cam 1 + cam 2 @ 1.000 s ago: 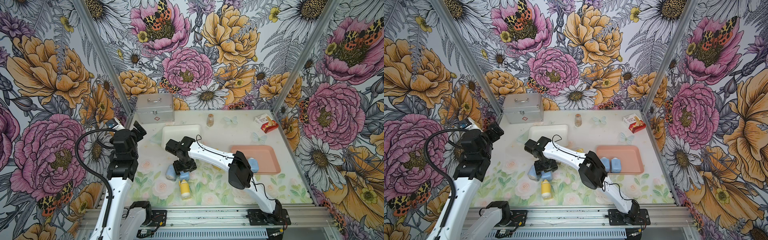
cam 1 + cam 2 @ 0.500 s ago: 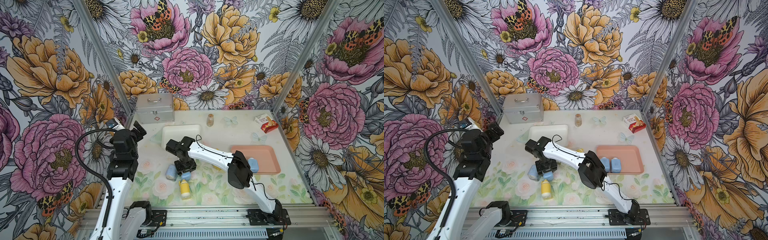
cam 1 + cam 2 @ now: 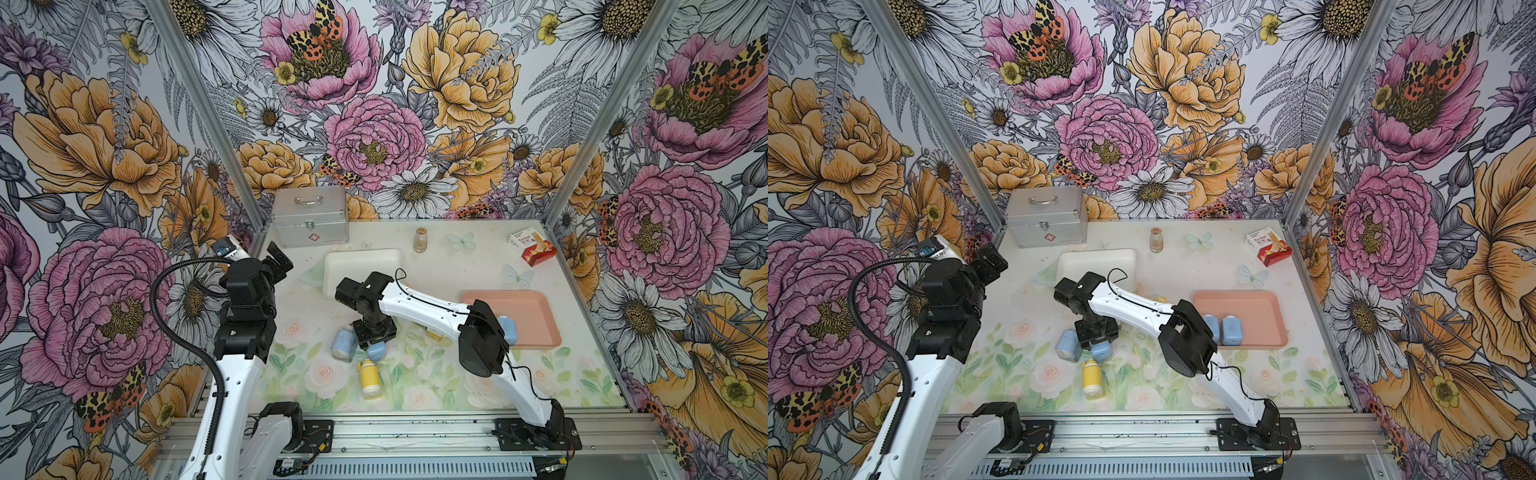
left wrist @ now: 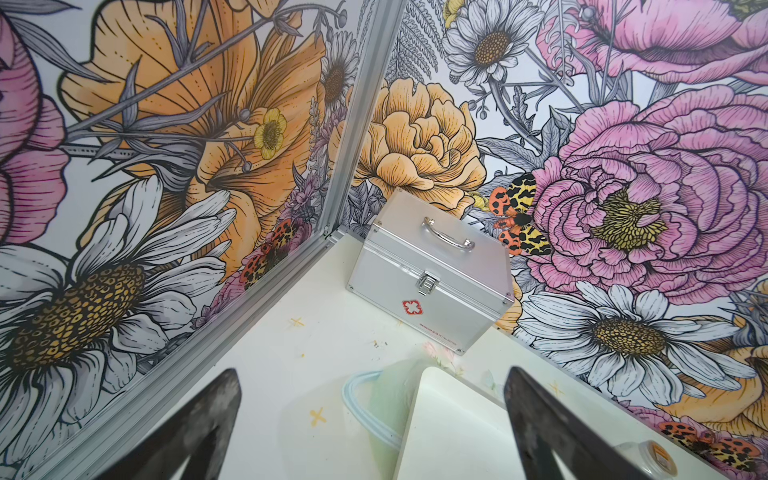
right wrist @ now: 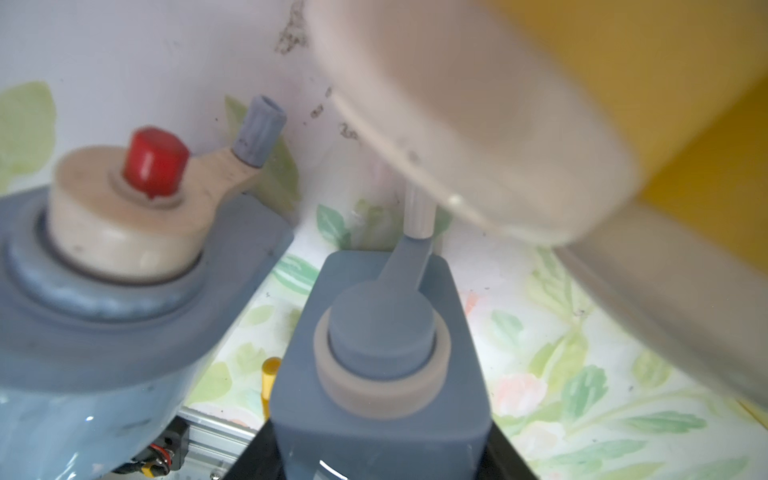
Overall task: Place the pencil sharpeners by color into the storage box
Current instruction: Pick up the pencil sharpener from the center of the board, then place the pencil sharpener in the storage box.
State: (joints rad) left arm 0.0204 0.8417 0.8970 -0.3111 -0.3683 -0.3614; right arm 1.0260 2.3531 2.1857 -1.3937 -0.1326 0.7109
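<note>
My right gripper points down at the mat's middle, shut on a light blue pencil sharpener. A second blue sharpener lies right beside it. A yellow sharpener lies just in front. In a top view two more blue sharpeners stand in the pink storage box. A yellow piece peeks from behind the right arm. My left gripper hangs open and empty near the left wall.
A cream-white shallow box sits behind the right wrist. At the back stand a silver case, a brownish vial and a red-and-white carton. Flowered walls close three sides.
The right jaws have narrowed onto the blue sharpener. The right arm has shifted slightly to the right, the left arm has not moved, and the left gripper stays open.
</note>
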